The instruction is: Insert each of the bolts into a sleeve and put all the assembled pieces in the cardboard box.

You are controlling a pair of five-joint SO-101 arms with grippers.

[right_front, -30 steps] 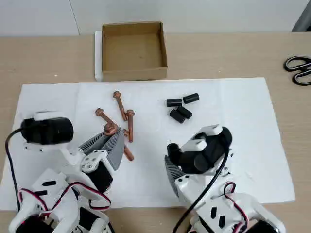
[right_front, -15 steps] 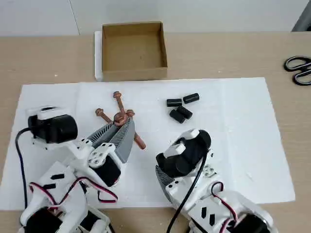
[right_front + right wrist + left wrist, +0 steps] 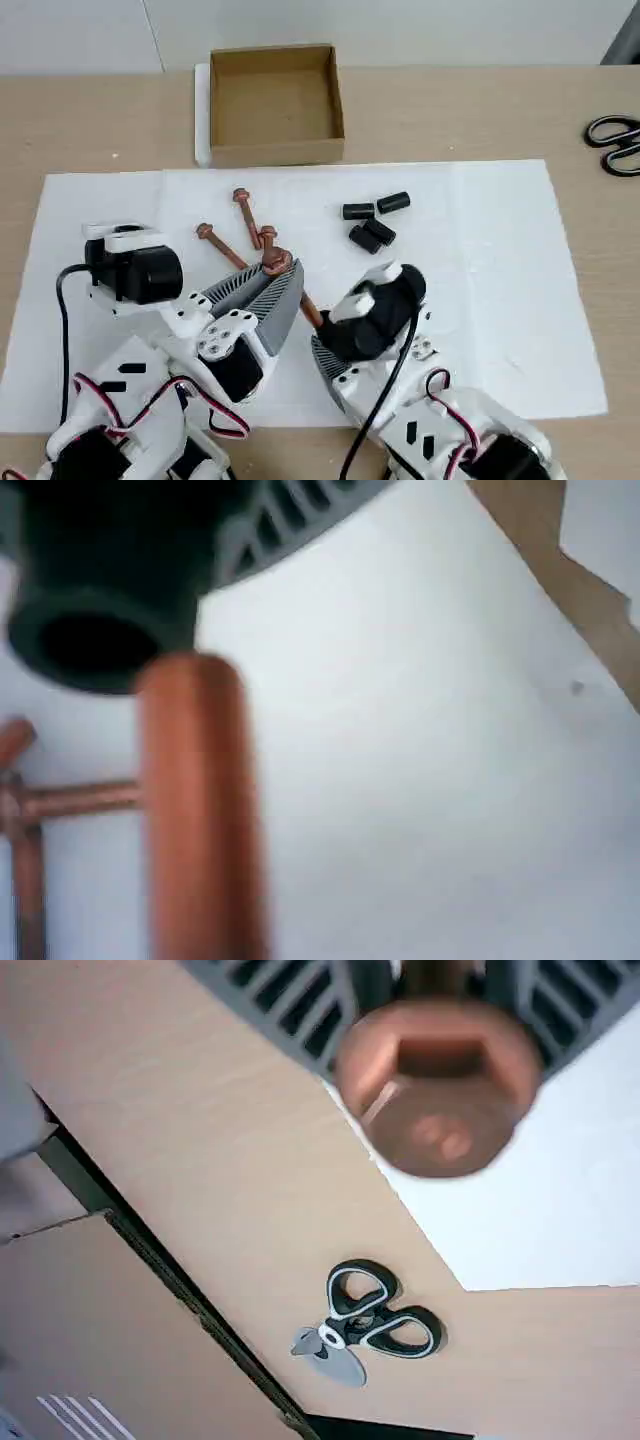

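Shifted rightward since earlier frames: left tool (image 3: 277,268), clamped on bolt (image 3: 303,300) below its head. Bolt tip at mouth of sleeve (image 3: 90,645), clamped in right tool (image 3: 325,345). Three loose bolts (image 3: 244,215) and four loose sleeves (image 3: 372,232) lie on white paper (image 3: 500,250). Cardboard box (image 3: 275,152) stands beyond, on surface (image 3: 450,110).

Two white plastic arms (image 3: 120,395) are showing black servo blocks (image 3: 140,272), grey ribbed tool fingers (image 3: 245,290) and looping red, black and white cables (image 3: 62,330).

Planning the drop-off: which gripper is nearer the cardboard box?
Left. The left gripper, holding a bolt, is above the paper short of the cardboard box; the right gripper, holding a sleeve, is farther back from it.
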